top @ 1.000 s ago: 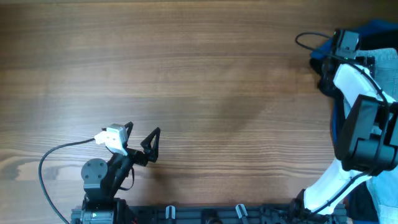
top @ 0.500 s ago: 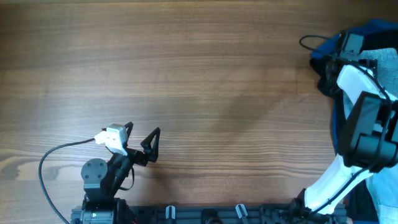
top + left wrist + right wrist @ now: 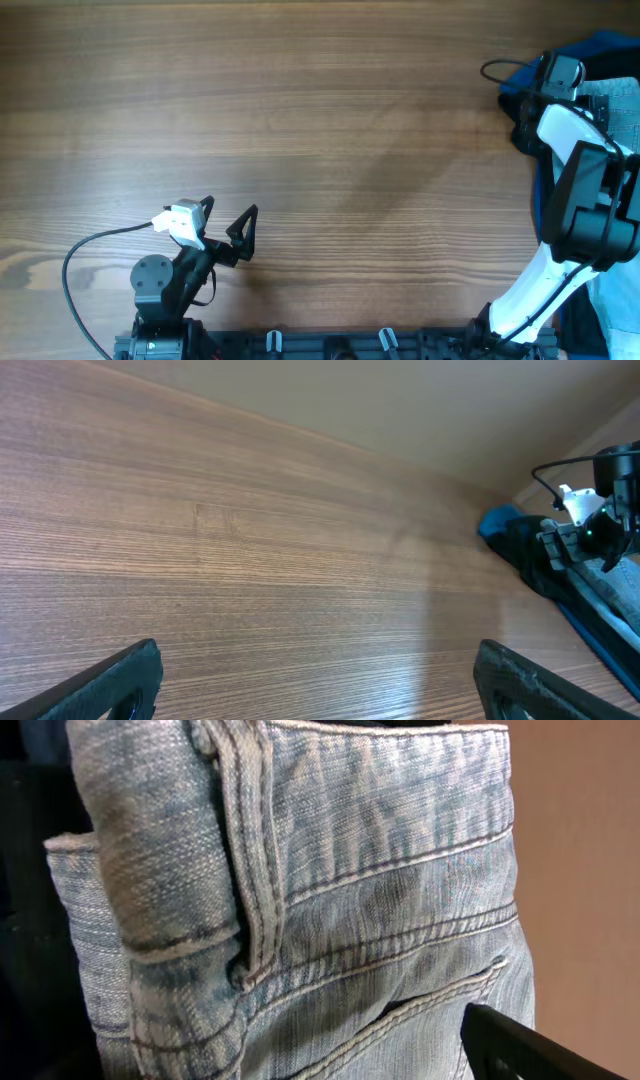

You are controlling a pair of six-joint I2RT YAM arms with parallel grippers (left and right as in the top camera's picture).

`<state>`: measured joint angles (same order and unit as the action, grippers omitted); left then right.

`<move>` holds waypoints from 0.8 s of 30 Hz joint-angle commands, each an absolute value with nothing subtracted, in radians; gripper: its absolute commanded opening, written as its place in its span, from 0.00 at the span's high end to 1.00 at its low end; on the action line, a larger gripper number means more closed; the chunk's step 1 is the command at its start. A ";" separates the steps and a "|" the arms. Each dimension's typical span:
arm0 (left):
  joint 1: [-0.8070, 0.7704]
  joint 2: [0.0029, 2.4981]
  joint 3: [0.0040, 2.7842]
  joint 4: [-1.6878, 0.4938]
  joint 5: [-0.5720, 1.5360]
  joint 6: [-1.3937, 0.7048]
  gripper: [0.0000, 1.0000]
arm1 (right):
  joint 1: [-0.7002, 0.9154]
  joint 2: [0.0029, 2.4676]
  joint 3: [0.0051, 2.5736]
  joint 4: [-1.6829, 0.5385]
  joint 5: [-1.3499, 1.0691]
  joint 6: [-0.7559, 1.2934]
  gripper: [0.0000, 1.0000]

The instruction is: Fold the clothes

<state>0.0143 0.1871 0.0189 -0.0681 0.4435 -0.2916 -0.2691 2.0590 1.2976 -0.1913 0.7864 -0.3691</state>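
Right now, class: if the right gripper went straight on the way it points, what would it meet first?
The denim shorts fill the right wrist view directly ahead of the open right gripper, so it would likely touch that denim first; the exact gap is unclear.

Soft, even light falls from above on my counter (image 3: 300,120), with no glare; a faint broad shadow slants across its middle. In my left wrist view, my left pincer (image 3: 318,655) blurs at the lower corners. Up close, the denim shorts (image 3: 350,920) are crisp, their left side sinking into black.
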 commanded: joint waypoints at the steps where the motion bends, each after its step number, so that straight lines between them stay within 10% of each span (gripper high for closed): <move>1: 0.019 0.186 0.025 -0.083 0.452 -0.296 0.00 | -0.290 2.085 1.303 -0.192 0.822 -0.393 0.04; 7: 0.019 0.186 0.025 -0.083 0.452 -0.296 0.00 | -0.292 2.089 1.303 -0.202 0.769 -0.369 0.32; 12: 0.019 0.186 0.025 -0.083 0.452 -0.296 0.00 | -0.292 2.089 1.303 -0.202 0.766 -0.296 0.96; 24: 0.019 0.186 0.025 -0.083 0.452 -0.296 0.00 | -0.267 1.909 1.332 -0.216 0.719 -0.206 0.96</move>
<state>0.0143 0.1871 0.0189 -0.0681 0.4435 -0.2916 -0.2722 2.0212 1.3014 -0.2134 0.7612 -0.2352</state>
